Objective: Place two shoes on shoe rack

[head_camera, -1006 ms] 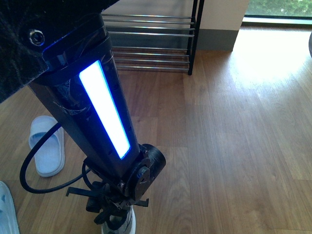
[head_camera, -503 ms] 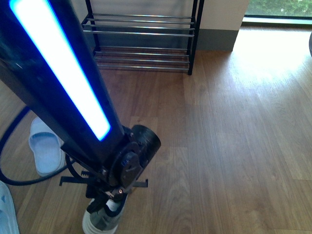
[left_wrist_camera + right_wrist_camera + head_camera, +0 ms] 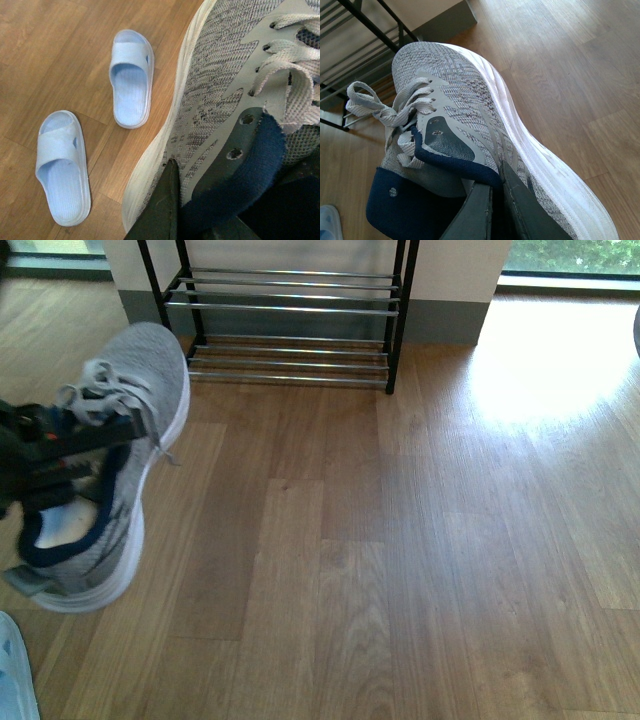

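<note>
In the front view a grey knit sneaker (image 3: 120, 460) hangs above the floor at the left, toe toward the shoe rack (image 3: 290, 308), with a black gripper clamped at its collar. That is my left arm. In the left wrist view my left gripper (image 3: 200, 210) is shut on the navy collar of a grey sneaker (image 3: 220, 85), one finger outside its wall. My right gripper (image 3: 496, 175) is shut on the collar of a grey sneaker (image 3: 465, 100), fingers pinching its side wall, with the rack (image 3: 365, 25) beyond its toe.
Two pale blue slippers (image 3: 131, 75) (image 3: 62, 167) lie on the wooden floor below the left-held sneaker. One slipper shows at the front view's lower left corner (image 3: 15, 670). The rack stands against the wall, with bare floor in front of it.
The arm's blue light strip has left the front view. The sneaker rose from the bottom edge to the middle left and now hides the slipper there.
</note>
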`<state>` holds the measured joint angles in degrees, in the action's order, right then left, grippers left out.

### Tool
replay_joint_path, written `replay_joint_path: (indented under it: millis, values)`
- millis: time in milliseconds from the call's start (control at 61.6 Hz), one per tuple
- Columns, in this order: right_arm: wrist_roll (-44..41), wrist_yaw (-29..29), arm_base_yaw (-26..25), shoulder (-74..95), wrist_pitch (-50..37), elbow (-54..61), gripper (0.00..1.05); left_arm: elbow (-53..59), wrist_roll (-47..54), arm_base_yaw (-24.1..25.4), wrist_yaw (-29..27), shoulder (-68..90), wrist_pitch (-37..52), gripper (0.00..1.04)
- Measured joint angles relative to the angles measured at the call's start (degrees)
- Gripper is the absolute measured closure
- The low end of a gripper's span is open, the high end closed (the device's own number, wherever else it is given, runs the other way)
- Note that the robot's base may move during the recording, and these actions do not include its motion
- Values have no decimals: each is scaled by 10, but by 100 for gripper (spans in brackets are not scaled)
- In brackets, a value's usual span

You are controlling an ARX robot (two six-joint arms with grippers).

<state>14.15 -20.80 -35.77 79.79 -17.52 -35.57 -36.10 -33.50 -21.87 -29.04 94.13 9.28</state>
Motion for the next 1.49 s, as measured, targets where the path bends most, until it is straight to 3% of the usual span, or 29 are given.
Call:
replay_joint_path:
  millis: [341, 1492]
  values:
    - [0, 0, 0, 0, 0, 0, 103, 91, 40, 30, -42, -312, -105, 103]
    - [0, 4, -2, 0, 0, 1, 103, 92, 50, 31, -38, -320, -106, 103]
